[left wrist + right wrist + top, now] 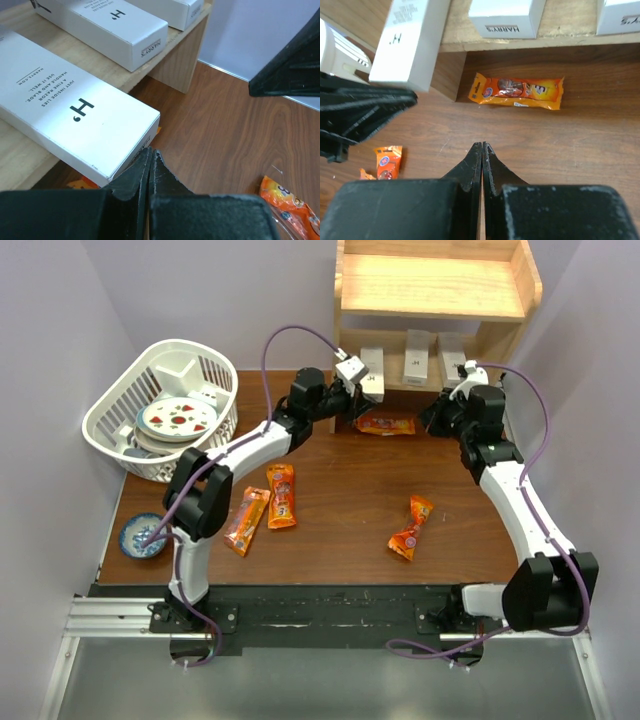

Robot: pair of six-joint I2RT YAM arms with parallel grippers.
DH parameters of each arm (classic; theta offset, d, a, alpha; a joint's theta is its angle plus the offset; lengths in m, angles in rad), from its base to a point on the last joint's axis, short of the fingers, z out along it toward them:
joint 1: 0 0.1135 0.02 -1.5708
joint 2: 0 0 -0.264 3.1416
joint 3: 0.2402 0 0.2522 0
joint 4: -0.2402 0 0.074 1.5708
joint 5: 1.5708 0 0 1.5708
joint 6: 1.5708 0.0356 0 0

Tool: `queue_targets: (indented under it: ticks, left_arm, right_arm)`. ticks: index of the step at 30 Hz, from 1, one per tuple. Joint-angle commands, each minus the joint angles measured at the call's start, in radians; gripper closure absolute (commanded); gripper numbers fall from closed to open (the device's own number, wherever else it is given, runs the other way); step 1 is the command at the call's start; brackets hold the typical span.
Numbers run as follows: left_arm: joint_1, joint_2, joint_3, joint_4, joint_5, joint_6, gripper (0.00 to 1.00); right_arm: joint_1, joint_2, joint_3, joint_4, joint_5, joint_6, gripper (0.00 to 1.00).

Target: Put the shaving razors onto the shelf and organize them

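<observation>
On shelf lower level, twelve o'clock, we count three shaving razors; left gripper jaws closed, empty, at the eleven-o'clock one; right gripper jaws closed, empty, one o'clock.

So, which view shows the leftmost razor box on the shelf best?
Left wrist: the leftmost razor box is close up, lettering readable, one end overhanging the shelf. Right wrist crops its far end; top external shows it small.
</observation>
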Motion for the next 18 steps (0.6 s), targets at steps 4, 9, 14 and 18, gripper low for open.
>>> queue_targets:
  ticks: [4, 9, 14, 18]
  left_arm:
    - [0.002, 0.036, 0.101, 0.066, -0.077, 0.033, 1.00]
    - [0.004, 0.057, 0.128, 0.062, -0.119, 0.053, 1.00]
    - [0.010, 0.065, 0.137, 0.050, -0.189, 0.056, 1.00]
    - [0.017, 0.062, 0.138, 0.029, -0.242, 0.055, 1.00]
  right_arm:
    - [-0.002, 0.010, 0.032, 0.070, -0.010, -0.014, 1.00]
    - [-0.002, 0.009, 0.026, 0.078, -0.005, -0.009, 1.00]
    - [-0.002, 0.004, 0.021, 0.082, 0.001, -0.009, 1.00]
    - [-0.002, -0.002, 0.010, 0.093, 0.008, -0.011, 1.00]
